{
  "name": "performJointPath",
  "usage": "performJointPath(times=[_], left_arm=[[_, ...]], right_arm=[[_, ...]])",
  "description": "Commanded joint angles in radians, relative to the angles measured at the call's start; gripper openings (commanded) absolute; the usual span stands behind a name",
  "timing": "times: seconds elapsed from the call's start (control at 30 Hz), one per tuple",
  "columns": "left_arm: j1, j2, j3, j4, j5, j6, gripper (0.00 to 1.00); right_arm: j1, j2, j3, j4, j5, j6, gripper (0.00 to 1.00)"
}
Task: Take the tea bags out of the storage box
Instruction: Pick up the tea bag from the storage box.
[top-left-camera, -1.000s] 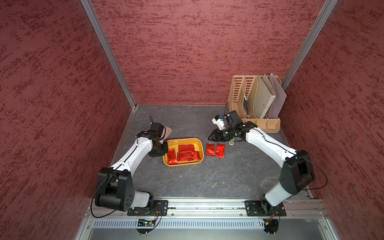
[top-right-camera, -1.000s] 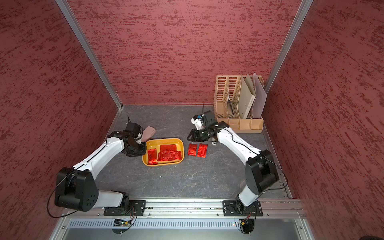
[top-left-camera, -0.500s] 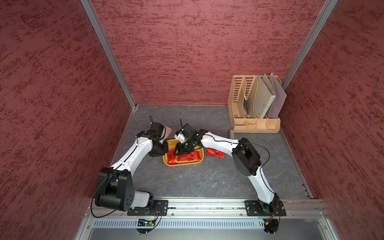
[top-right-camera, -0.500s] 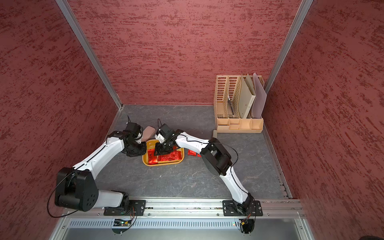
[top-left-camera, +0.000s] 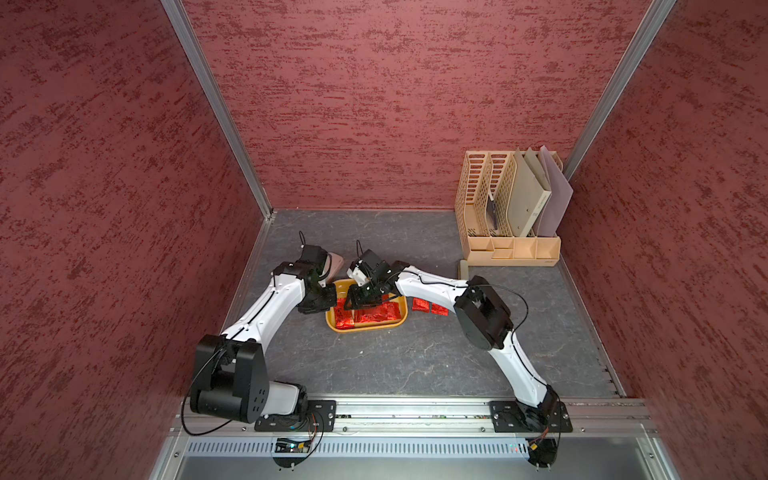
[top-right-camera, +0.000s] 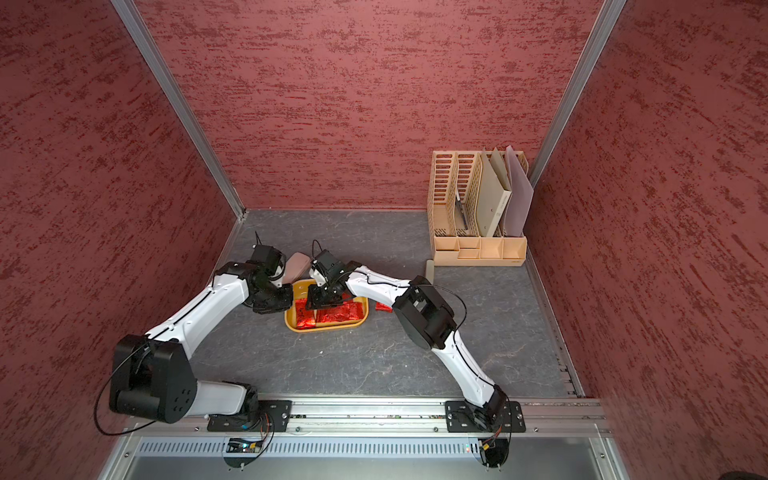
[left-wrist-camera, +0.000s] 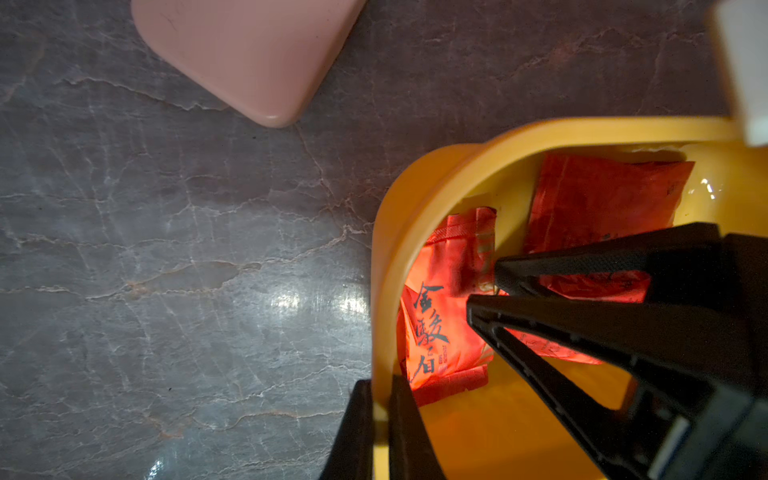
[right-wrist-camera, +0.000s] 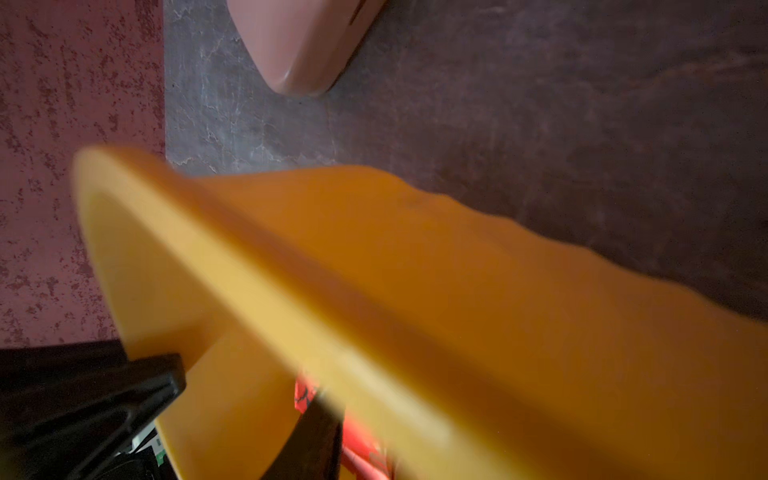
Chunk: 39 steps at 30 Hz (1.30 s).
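With the left gripper (left-wrist-camera: 380, 399) you are clamping the left wall of the storage box (top-left-camera: 365, 328). The right gripper (left-wrist-camera: 484, 289) is hovering among the tea bags (left-wrist-camera: 440, 332) inside, jaws slightly apart, grasp unclear. Be pinching one sachet's edge and lifting straight up.

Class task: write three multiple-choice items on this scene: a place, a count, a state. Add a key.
1. The tea bags outside the storage box lie: A on its right-arm side; B on its left-arm side; C behind it.
2. How many lie outside? A one; B two; C four.
3. The left hand is: A open; B shut on a tea bag; C shut on the box's wall.
Key: A, as a top view shows; B, two show on the table; C, it pinches the yellow wall.
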Motion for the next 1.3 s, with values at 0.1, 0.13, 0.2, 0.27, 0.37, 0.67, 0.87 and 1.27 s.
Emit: performJointPath(times=[0.1, 0.13, 0.2, 0.27, 0.37, 0.67, 0.87, 1.27], left_arm=[[0.006, -0.019, -0.008, 0.025, 0.005, 0.008, 0.00], [0.005, -0.019, -0.008, 0.026, 0.004, 0.007, 0.00], [0.005, -0.019, -0.008, 0.026, 0.003, 0.007, 0.00], [0.005, -0.018, -0.008, 0.026, 0.002, 0.007, 0.00], [0.006, -0.019, -0.008, 0.025, 0.002, 0.007, 0.00], [0.006, -0.017, -0.008, 0.025, -0.003, 0.005, 0.00], [0.006, -0.024, -0.009, 0.025, -0.004, 0.004, 0.00], [0.005, -0.031, -0.009, 0.026, -0.001, 0.005, 0.00]], right_arm=[[0.021, 0.053, 0.045, 0.011, -0.009, 0.024, 0.31], [0.021, 0.055, 0.045, 0.013, -0.015, 0.027, 0.29], [0.023, 0.047, 0.044, 0.015, -0.004, 0.028, 0.25], [0.022, 0.036, 0.041, 0.018, 0.002, 0.025, 0.21], [0.024, 0.020, 0.038, 0.018, 0.006, 0.021, 0.13], [0.022, -0.074, 0.021, -0.012, 0.039, -0.004, 0.00], [0.008, -0.171, 0.004, -0.096, 0.090, -0.046, 0.00], [-0.156, -0.519, -0.283, -0.205, 0.121, -0.149, 0.00]])
